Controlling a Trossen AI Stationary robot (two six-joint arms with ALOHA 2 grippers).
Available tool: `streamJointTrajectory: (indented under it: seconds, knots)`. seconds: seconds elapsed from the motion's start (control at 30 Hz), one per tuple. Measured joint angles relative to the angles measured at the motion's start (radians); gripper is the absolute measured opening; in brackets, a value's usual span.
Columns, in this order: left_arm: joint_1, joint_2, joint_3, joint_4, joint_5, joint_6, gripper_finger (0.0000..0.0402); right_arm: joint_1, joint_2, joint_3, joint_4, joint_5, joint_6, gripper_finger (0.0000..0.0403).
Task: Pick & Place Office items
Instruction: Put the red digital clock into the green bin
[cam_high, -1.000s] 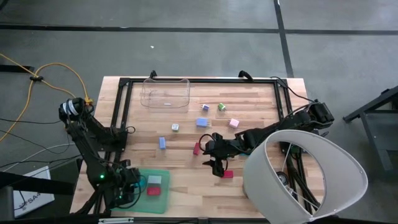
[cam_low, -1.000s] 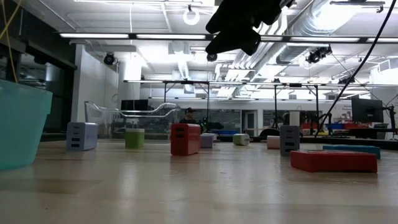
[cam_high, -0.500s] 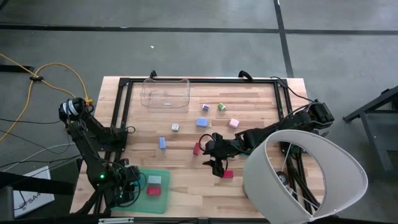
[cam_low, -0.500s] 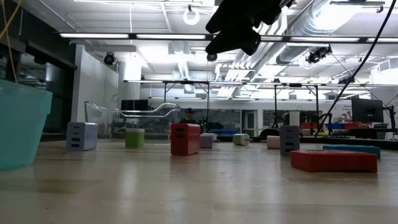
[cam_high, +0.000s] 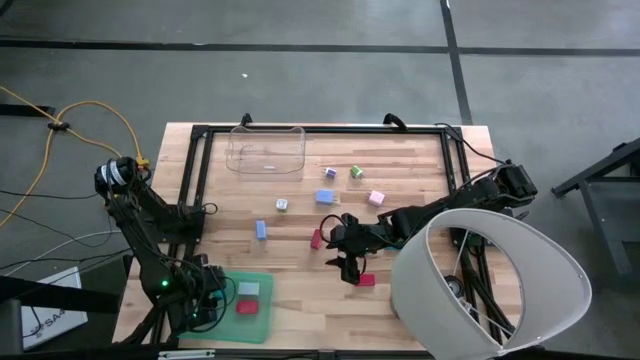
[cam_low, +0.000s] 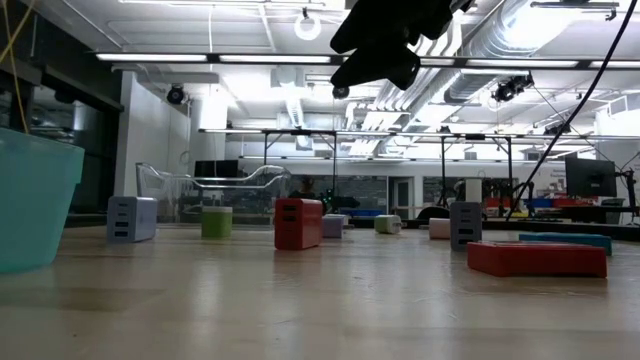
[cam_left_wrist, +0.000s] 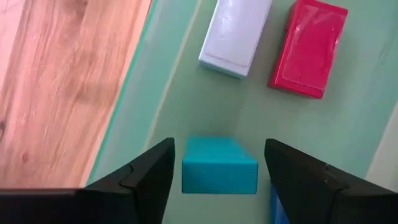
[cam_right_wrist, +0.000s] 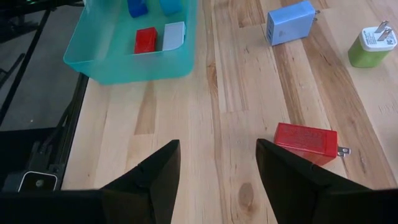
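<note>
Left claw (cam_left_wrist: 219, 180): fingers spread wider since earlier frame, parted around small teal plastic block (cam_left_wrist: 219, 165), now resting on flat green tray (cam_left_wrist: 186, 93). Right claw (cam_right_wrist: 217, 180): half open, empty, unmoved; flat red block (cam_right_wrist: 306, 140) lies near, ahead on wooden bench (cam_right_wrist: 236, 87), long axis crosswise.

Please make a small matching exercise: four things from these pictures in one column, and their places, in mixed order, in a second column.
1. teal block
2. white block
3. clear bin
4. red charger

a. far edge of the table
b. between the left gripper's open fingers
c. bare wood, ahead of the right gripper
d. in the green tray, beside a red block

Pairs: 1-b, 2-d, 3-a, 4-c
</note>
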Motion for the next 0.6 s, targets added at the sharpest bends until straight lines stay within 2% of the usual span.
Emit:
streamJointTrajectory:
  seconds: [0.43, 0.6]
  knots:
    - [0.125, 0.000, 0.000, 0.025, 0.003, 0.234, 0.0253, 0.000, 0.000, 0.000, 0.000, 0.000, 0.000, 0.0197]
    - [0.182, -0.004, 0.002, 0.130, 0.011, 0.356, 0.0253, 0.000, 0.000, 0.000, 0.000, 0.000, 0.000, 0.0197]
